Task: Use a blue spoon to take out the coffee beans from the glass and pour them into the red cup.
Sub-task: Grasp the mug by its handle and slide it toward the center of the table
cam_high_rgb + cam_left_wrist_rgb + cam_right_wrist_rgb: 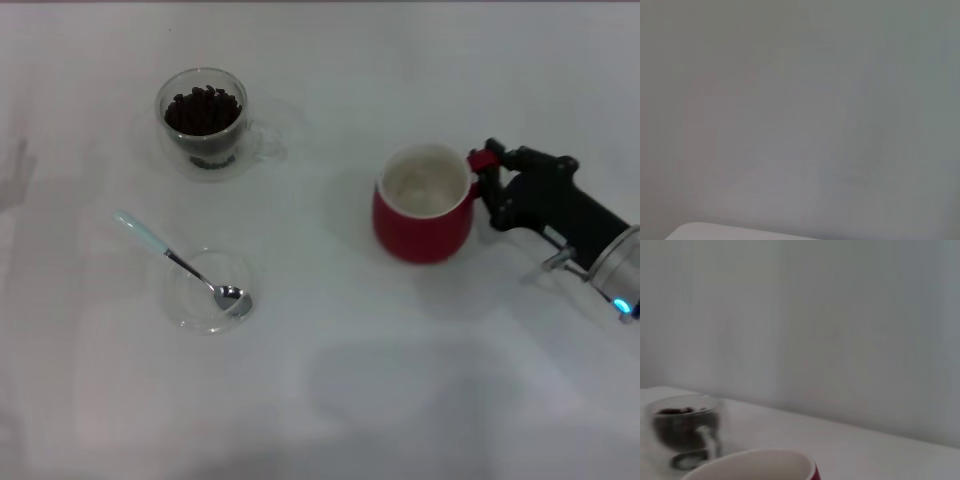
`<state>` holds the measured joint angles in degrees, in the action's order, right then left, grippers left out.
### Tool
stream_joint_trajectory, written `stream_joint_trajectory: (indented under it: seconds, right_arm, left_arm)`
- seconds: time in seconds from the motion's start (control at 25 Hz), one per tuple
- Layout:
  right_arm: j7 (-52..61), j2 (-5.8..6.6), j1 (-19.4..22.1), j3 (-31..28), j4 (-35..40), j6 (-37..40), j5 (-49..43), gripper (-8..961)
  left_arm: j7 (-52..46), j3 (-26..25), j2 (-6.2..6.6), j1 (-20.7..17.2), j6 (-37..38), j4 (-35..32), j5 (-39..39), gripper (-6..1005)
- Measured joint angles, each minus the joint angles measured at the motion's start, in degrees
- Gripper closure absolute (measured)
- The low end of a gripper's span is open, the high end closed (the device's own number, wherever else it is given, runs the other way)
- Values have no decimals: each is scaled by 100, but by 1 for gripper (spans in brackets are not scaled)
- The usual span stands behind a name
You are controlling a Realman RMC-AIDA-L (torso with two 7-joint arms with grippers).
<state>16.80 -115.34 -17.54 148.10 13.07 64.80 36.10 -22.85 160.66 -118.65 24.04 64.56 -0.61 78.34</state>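
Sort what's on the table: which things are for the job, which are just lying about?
For the job: spoon, beans, glass, red cup, right pincer at the cup's handle.
Lying about: clear dish under the spoon's bowl.

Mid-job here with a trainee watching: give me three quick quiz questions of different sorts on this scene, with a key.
1. True or false: the red cup already holds coffee beans.
2. Where does the blue spoon bowl rest? A) in the glass B) in the shallow clear dish C) in the red cup
3. Fill in: the right gripper is at the red cup's ____.

Key: 1 false, its inside looks bare; 2 B; 3 handle.
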Motion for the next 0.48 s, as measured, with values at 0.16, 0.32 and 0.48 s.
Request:
stream_joint_trajectory:
  seconds: [0.16, 0.32, 0.48]
  right_arm:
    - [-1, -4, -28, 0, 195, -267, -282, 777]
    - [-3, -6, -75, 3, 255, -425, -515, 782]
    - [31, -5, -91, -39, 255, -450, -626, 787]
  left_arm:
    - [0, 0, 0, 9, -4, 0, 0, 140]
    - [0, 0, -4, 15, -6, -1, -1, 141]
    - [0, 0, -6, 15, -6, -1, -1, 141]
